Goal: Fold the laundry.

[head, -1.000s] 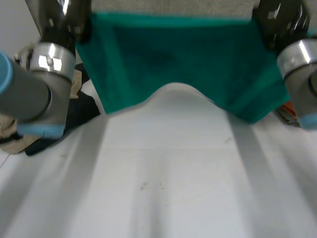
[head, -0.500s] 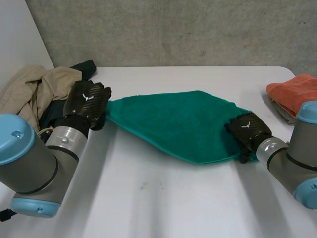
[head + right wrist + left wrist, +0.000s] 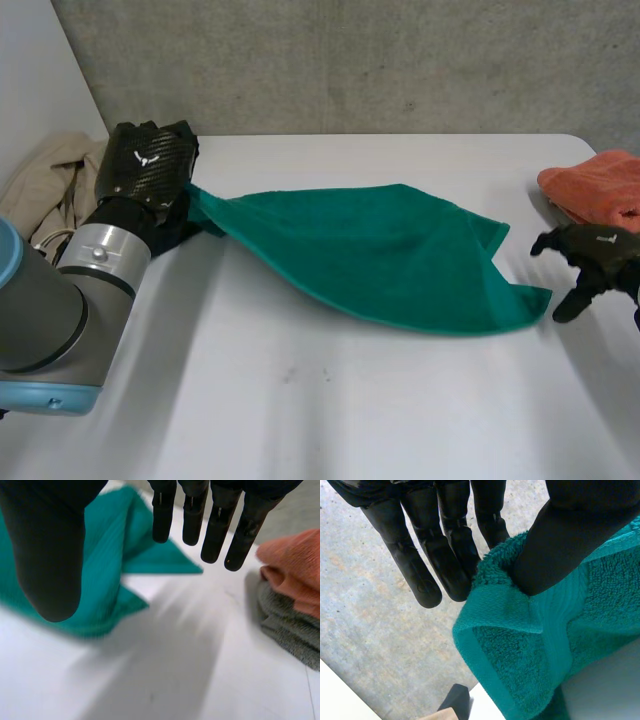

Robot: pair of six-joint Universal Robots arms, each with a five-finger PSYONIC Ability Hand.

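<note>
A green towel lies spread across the middle of the white table. My left hand is at the towel's left corner, raised a little off the table. In the left wrist view the thumb pinches that corner of the green towel against the fingers. My right hand hovers open just right of the towel's right corner, apart from it. Its straight fingers and thumb hold nothing above the green towel.
A folded orange cloth rests on a grey one at the table's right edge, close to my right hand; the orange cloth and the grey cloth lie beside its fingers. A beige and dark clothes pile sits far left.
Both hands held the towel up, then laid it on the table. The right hand has let go and moved off to the right. The left hand has drawn its corner back and left.
</note>
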